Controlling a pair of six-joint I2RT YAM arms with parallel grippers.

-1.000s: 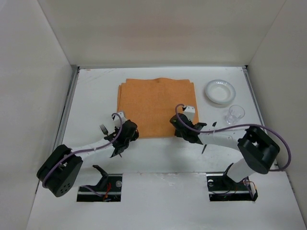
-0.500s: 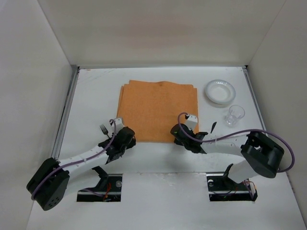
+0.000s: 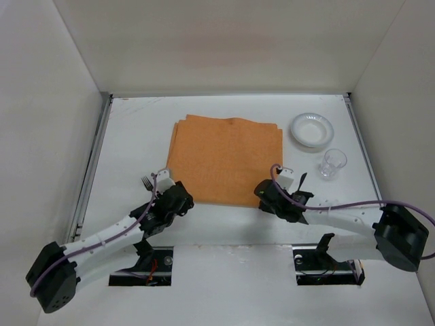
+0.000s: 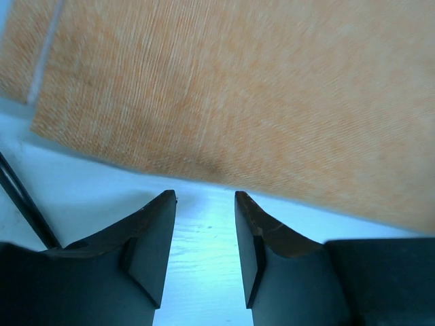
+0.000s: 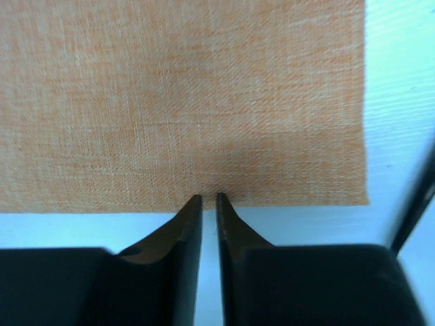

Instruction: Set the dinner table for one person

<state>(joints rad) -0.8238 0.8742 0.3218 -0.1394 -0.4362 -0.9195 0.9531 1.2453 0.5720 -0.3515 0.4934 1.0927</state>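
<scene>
**Mat down, dishes waiting**

The table (image 3: 129,129) lay under both claws. The mat (image 3: 224,159) spread just ahead of them, likely centred to take the setting. The left claw (image 4: 204,204) stood apart and empty at its near edge. The right claw (image 5: 209,198) was nearly together at the hem; whether it pinched the cloth I could not tell. Plate (image 3: 311,129) and glass (image 3: 333,163) sat beyond the right claw and the fork (image 3: 147,183) just left of the left claw, probably staged for placing.

You have the orange placemat (image 3: 225,159) mid-frame, the left gripper (image 3: 175,198) and right gripper (image 3: 269,194) near its lower corners, and the plate (image 3: 312,129) and glass (image 3: 332,163) at right.
</scene>
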